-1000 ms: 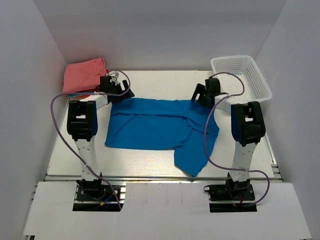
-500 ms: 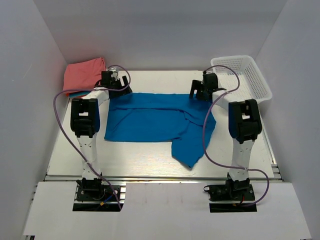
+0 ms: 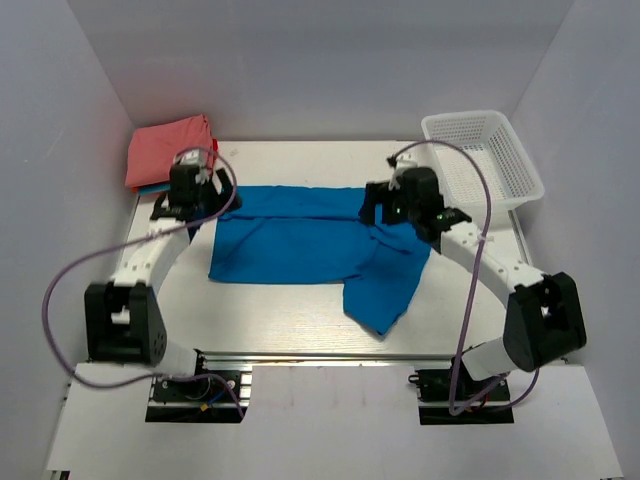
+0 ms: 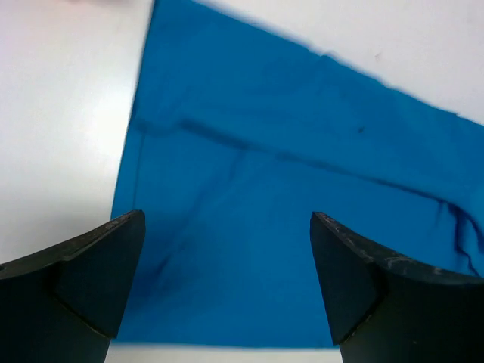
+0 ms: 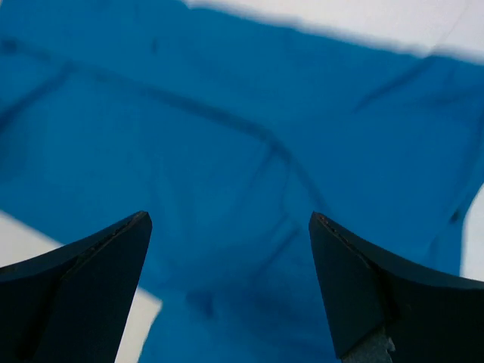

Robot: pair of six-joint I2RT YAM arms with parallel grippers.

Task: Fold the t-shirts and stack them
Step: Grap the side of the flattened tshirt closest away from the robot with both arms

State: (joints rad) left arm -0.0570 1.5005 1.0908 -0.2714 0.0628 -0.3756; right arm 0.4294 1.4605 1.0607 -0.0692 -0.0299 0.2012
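1. The bright blue t-shirt [image 3: 300,235] lies across the middle of the bench [image 3: 280,320]. It is mostly flat, as a wide band. One flap juts from its right end toward the arm bases, and creases run through that end.
2. Done so far, as I judge it: a folded salmon-pink shirt [image 3: 168,148] sits just past the blue t-shirt's far-left corner. A thin blue edge shows under it, so a stack seems to have been started there. How many shirts it holds I cannot tell.
3. The blue t-shirt is not yet a compact fold. It may be doubled over once along its length, but the pictures do not settle that. It is far wider than the pink shirt.
4. The left pincer [image 3: 192,192] hangs over the blue t-shirt's left edge with its jaws wide apart and nothing between them. Its wrist view shows only cloth and bare bench below.
5. The right pincer [image 3: 385,205] hangs over the blue t-shirt's creased right end, near the far hem. It too is spread open and grips nothing.
6. The white mesh basket [image 3: 465,117] stands beyond the blue t-shirt's far-right corner, and no cloth shows in it.
7. Left to do, in my judgement: take hold of the blue t-shirt, tuck the flap in, fold it down to the pink shirt's size, and set it on the stack.
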